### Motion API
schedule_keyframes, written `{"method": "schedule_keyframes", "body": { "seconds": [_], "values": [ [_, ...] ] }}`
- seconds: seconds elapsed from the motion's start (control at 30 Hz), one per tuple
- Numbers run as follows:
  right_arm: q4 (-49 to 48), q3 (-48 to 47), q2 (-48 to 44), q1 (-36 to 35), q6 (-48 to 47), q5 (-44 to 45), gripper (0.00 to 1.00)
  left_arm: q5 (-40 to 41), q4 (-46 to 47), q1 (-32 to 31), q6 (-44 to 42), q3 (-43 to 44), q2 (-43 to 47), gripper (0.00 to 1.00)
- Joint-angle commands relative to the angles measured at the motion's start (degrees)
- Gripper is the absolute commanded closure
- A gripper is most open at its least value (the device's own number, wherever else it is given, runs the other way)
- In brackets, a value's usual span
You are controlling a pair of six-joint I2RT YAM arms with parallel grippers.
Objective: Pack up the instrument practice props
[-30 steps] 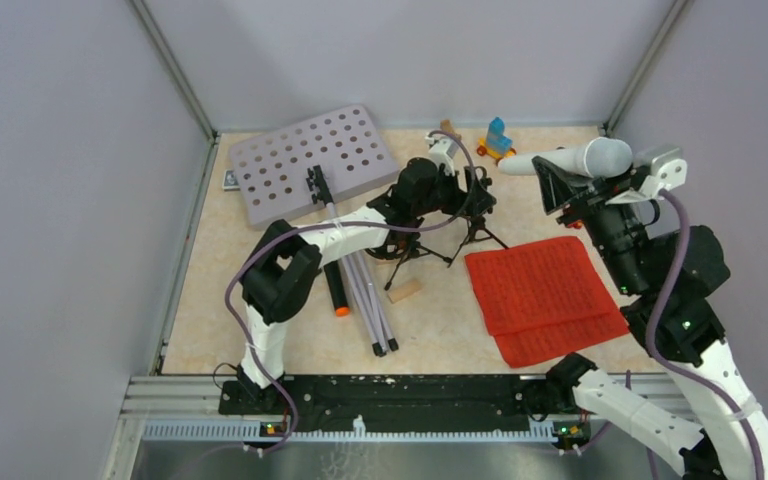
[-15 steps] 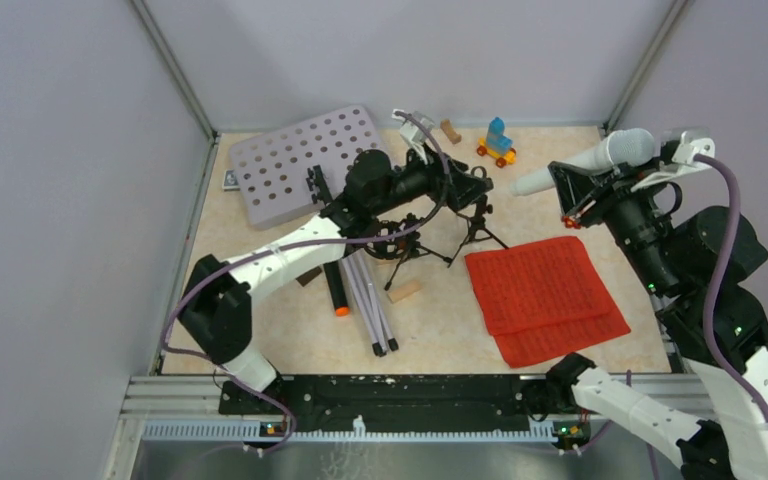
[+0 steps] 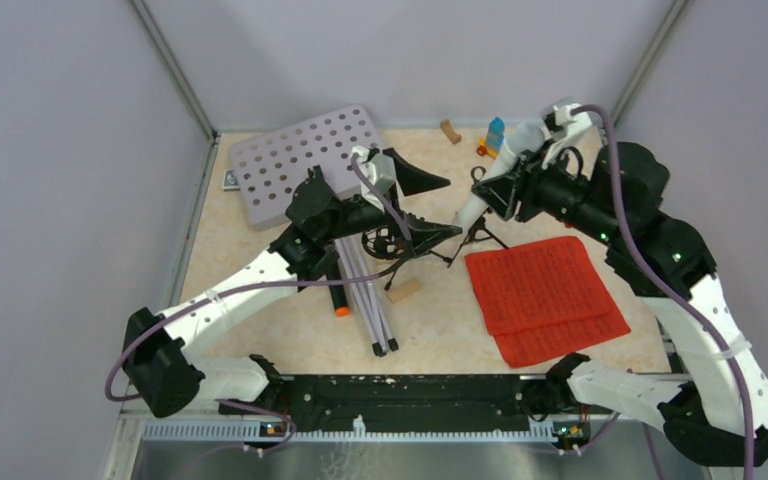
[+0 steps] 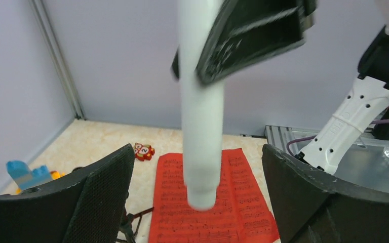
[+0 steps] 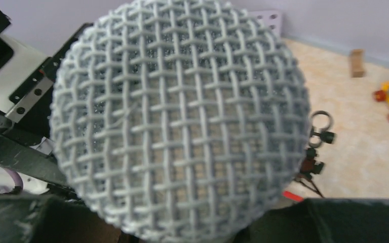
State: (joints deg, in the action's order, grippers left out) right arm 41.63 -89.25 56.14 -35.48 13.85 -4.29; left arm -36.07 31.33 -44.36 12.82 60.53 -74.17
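My right gripper (image 3: 500, 187) is shut on the white tube (image 3: 512, 160), which has a mesh head that fills the right wrist view (image 5: 182, 116). The tube tilts down to the left. Its lower end (image 4: 201, 152) hangs just in front of my left gripper (image 3: 438, 207), which is open and empty, with fingers (image 4: 101, 197) on both sides. The red sheet-music pages (image 3: 545, 290) lie at the right. The grey perforated plate (image 3: 305, 165) lies at the back left on its folded silver tripod (image 3: 370, 295). The black microphone with orange end (image 3: 337, 292) lies beside it. The small black tripod and shock mount (image 3: 400, 243) stand mid-table.
A wooden block (image 3: 405, 291) lies near the silver tripod legs and another (image 3: 449, 131) by the back wall. The blue-and-orange toy car (image 3: 493, 140) sits at the back, partly behind my right arm. A small red toy (image 4: 143, 151) lies beyond the red pages.
My right arm has swung left with the white tube and tipped its end down toward the left gripper. My left gripper has drawn back left from the shock mount and faces the tube.
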Motion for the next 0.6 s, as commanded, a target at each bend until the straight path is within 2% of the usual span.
{"method": "schedule_keyframes", "body": {
  "seconds": [0.0, 0.13, 0.23, 0.3, 0.47, 0.57],
  "values": [
    [-5.2, 1.6, 2.5, -0.4, 3.0, -14.7, 1.00, -4.5, -1.7, -0.9, -5.8, 1.6, 2.2, 0.01],
    [-11.5, 4.5, 2.1, -0.8, 5.0, -17.6, 1.00, -2.4, -6.6, -2.0, -8.4, 1.7, 2.9, 0.05],
    [-13.3, 5.1, 2.9, -0.9, 5.9, -21.5, 1.00, -1.2, -6.6, -2.5, -9.2, 0.2, 4.2, 0.09],
    [-14.3, 5.7, 3.3, -1.2, 6.3, -23.4, 1.00, 0.0, -6.6, -2.7, -8.8, -0.1, 4.4, 0.15],
    [-15.9, 7.1, 3.4, -2.8, 5.6, -24.3, 1.00, 0.7, -8.1, -2.7, -7.1, 1.0, 3.7, 0.37],
    [-15.2, 7.2, 3.4, -3.4, 4.1, -23.5, 1.00, 1.3, -8.1, -2.7, -6.1, 1.1, 3.9, 0.66]
  ]
}}
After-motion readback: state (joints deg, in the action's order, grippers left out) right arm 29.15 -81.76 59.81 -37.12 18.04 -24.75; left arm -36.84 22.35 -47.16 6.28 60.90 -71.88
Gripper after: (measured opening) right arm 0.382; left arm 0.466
